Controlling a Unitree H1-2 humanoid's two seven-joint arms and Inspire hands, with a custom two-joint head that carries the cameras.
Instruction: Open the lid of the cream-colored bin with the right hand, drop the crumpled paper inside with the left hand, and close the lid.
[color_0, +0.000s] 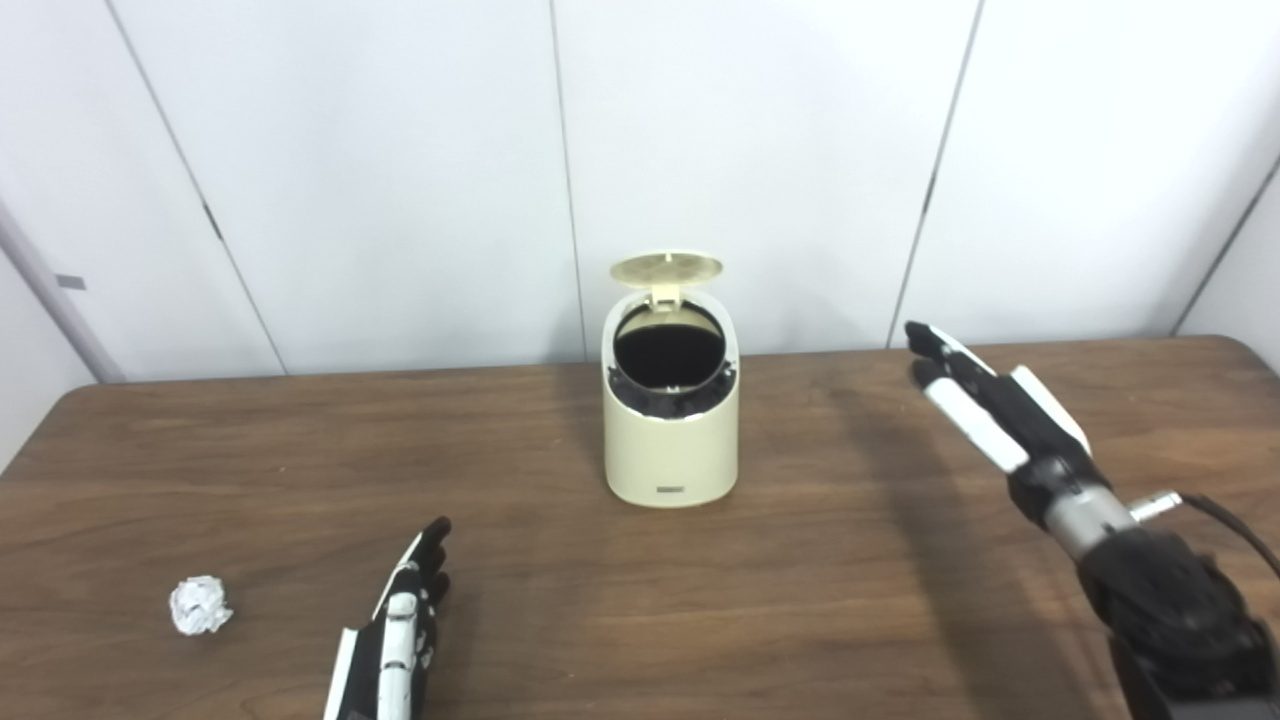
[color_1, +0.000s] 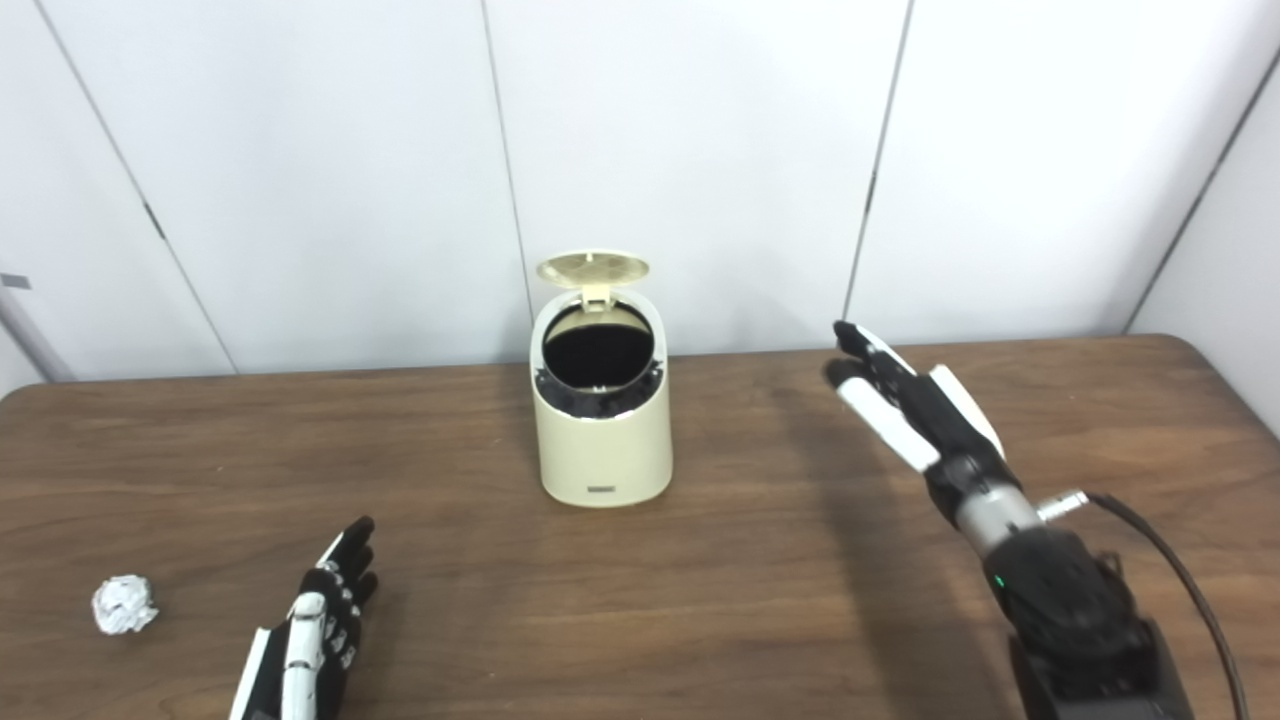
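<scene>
Lid up, paper not yet picked — both hands empty.

Crumpled paper (color_0: 200, 605) lies on the tabletop (color_0: 850, 560), just beside the left hand (color_0: 400, 630) on its outer (left) side, not touching. Left hand is low near the tabletop w/ fingers extended fairly straight, holding nothing. Right hand (color_0: 985, 405) is raised, fingers stretched out & close together, also empty; the cream-colored bin (color_0: 672, 440) sits well apart from it, toward its inner side & ahead of the left hand. Lid (color_0: 666, 267) stands hinged open at the back, dark opening exposed. Paper prob. very light, soft, crushable, may skid when nudged: best pinched from above across its bulk, fingers vs thumb. Bin looks like stiff, smooth plastic, likely light enough to shift if bumped. Small dark label (color_0: 673, 490) low on bin front; text too small to read.
</scene>
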